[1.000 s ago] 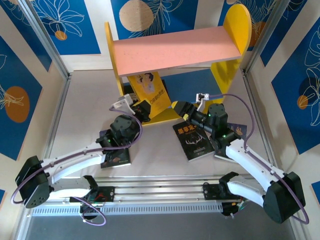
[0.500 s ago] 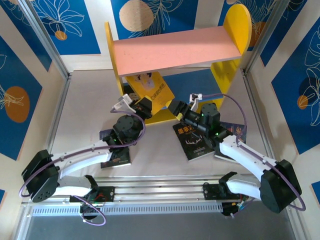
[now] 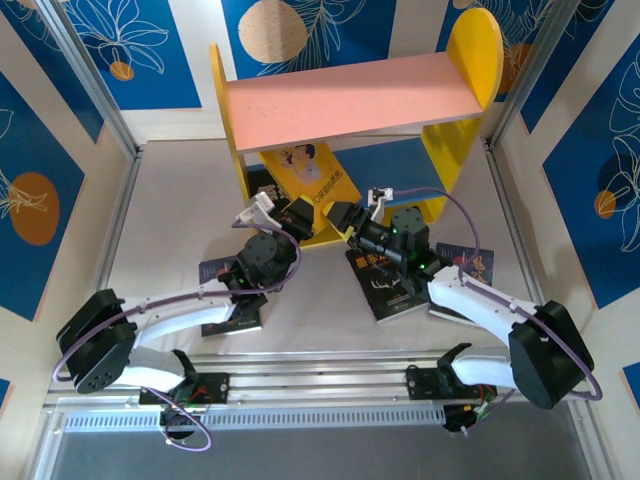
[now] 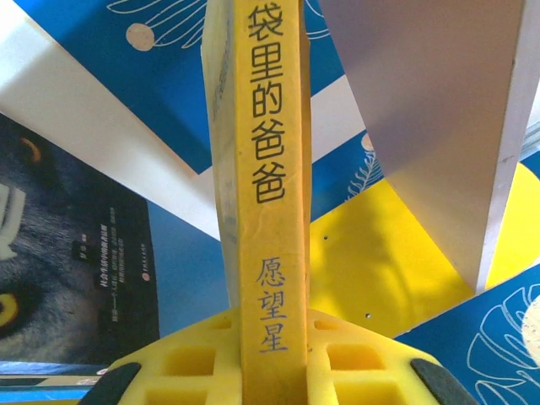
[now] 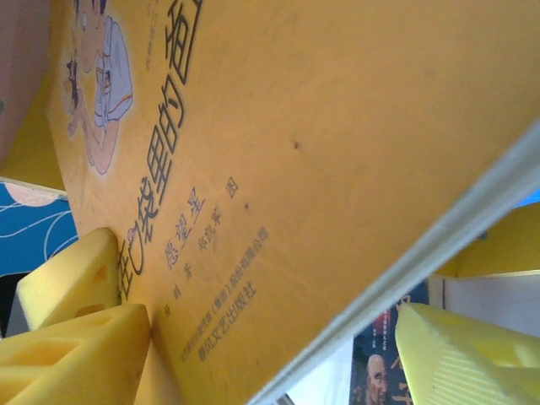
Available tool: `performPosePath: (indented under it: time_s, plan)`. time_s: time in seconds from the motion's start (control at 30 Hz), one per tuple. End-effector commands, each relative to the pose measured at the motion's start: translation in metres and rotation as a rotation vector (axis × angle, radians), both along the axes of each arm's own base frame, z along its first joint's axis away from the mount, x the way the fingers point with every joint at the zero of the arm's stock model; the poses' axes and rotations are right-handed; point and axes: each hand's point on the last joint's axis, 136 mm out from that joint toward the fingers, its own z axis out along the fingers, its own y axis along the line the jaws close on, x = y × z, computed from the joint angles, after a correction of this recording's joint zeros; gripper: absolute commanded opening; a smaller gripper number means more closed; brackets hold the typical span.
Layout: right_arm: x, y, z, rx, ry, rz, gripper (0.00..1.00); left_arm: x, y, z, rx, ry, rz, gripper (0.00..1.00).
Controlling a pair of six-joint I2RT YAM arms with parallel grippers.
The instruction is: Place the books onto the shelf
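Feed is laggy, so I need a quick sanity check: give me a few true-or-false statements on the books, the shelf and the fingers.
1. The left fingers are shut on the yellow book. True.
2. A book lies on the pink upper board. False: that board is bare.
3. The antler book lies flat on the table. True.
4. The right fingers are clamped on the yellow book. False: they stand open on either side of it, one clear of it.

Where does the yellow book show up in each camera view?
Top external: the yellow book stands at centre, under the pink board of the shelf.
Left wrist: its spine rises upright through the middle.
Right wrist: its cover slants across most of the picture.
Shared landmark: the shelf's yellow wood behind the book.
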Motion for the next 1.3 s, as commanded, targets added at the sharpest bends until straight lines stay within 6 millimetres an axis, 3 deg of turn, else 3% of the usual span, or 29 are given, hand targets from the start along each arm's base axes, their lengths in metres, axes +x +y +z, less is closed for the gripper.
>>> performPosePath:
  time_s: [0.0, 0.17, 0.53, 0.77, 1.1, 1.27]
  plan:
    - [0.003, 0.004, 0.013, 0.047, -0.038, -0.011, 0.74, -0.007, -0.005, 0.039, -0.168, -0.088, -0.029, 0.0]
    - [0.005, 0.004, 0.015, 0.064, -0.046, -0.018, 0.6, -0.005, -0.015, 0.037, -0.188, -0.086, -0.044, 0.0]
    - [0.011, -0.004, 0.013, 0.057, -0.043, -0.045, 0.17, -0.005, -0.02, 0.035, -0.166, -0.068, -0.046, 0.01]
    - [0.008, -0.012, 0.021, 0.05, -0.105, -0.047, 0.03, -0.007, -0.021, 0.043, -0.055, -0.074, -0.052, 0.49]
    - [0.003, -0.044, 0.038, -0.001, -0.204, -0.065, 0.0, -0.006, -0.017, 0.03, 0.247, -0.017, -0.044, 0.66]
    - [0.002, -0.064, 0.035, -0.045, -0.21, -0.072, 0.0, -0.003, -0.026, 0.027, 0.436, 0.073, -0.174, 0.7]
